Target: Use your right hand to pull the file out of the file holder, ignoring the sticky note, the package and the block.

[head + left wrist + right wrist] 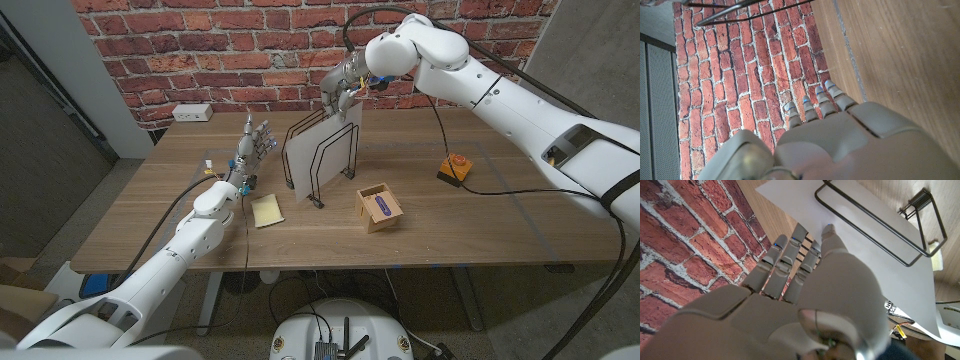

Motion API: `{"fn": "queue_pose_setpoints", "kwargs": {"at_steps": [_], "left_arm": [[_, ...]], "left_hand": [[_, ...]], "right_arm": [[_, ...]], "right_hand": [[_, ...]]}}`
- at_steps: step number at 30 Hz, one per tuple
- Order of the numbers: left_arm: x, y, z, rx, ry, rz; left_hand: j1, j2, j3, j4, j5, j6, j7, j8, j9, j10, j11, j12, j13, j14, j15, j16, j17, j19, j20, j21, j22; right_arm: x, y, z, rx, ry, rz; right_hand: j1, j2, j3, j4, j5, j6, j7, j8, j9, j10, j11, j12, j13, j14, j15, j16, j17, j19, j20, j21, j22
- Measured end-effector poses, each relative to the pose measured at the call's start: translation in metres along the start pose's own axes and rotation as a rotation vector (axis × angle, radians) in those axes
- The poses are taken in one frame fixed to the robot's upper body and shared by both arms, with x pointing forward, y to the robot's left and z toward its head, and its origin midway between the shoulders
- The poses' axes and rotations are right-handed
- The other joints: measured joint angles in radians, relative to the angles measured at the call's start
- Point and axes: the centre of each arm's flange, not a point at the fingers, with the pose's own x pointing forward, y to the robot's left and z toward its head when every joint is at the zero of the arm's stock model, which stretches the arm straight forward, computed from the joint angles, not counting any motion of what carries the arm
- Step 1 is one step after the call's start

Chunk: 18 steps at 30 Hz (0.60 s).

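1. Left hand [254, 143] stands raised above the table [500, 215] to the left of the holder, fingers spread and holding nothing; in its own wrist view we see the fingertips [816, 102] apart, pointing toward the brick wall. It is near the holder but plays no part in this task.
2. Next comes the sticky note [266, 210], lying on the table just in front of the left arm, apart from the holder.
3. The file [318, 150], a white sheet, stands upright in the wire holder [335, 170], its long edge running up toward the right hand and leaning slightly leftward.
4. The right hand [342, 88] sits directly over the file's top edge. In the right wrist view we see the fingers [790, 255] on one face of the sheet and the thumb close by, so we judge it pinches the top edge, though the contact itself is partly hidden.
5. We judge the pull must go straight up along the sheet, clear of the wires.
6. The block [379, 207] and orange package [455, 168] lie further right, well apart.
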Motion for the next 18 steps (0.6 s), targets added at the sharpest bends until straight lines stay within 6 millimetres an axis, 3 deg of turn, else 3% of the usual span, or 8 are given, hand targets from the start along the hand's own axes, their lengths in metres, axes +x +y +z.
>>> {"fn": "queue_pose_setpoints", "kwargs": {"at_steps": [18], "left_arm": [[0.0000,-0.0001,0.0003,0.000,-0.001,0.000]], "left_hand": [[0.000,0.000,0.000,0.000,0.000,0.000,0.000,0.000,0.003,0.000,0.000,0.000,0.000,0.000,0.000,0.000,0.000,0.000,0.000,0.000,0.000]], "right_arm": [[-0.0057,-0.0035,-0.0020,0.021,-0.015,-0.013]], "right_hand": [[0.004,0.004,0.000,0.000,0.000,0.011,0.000,0.000,0.000,0.016,0.005,-0.012,0.016,0.021,-0.011,-0.023,0.027,0.011,0.004,0.008,0.005]]}}
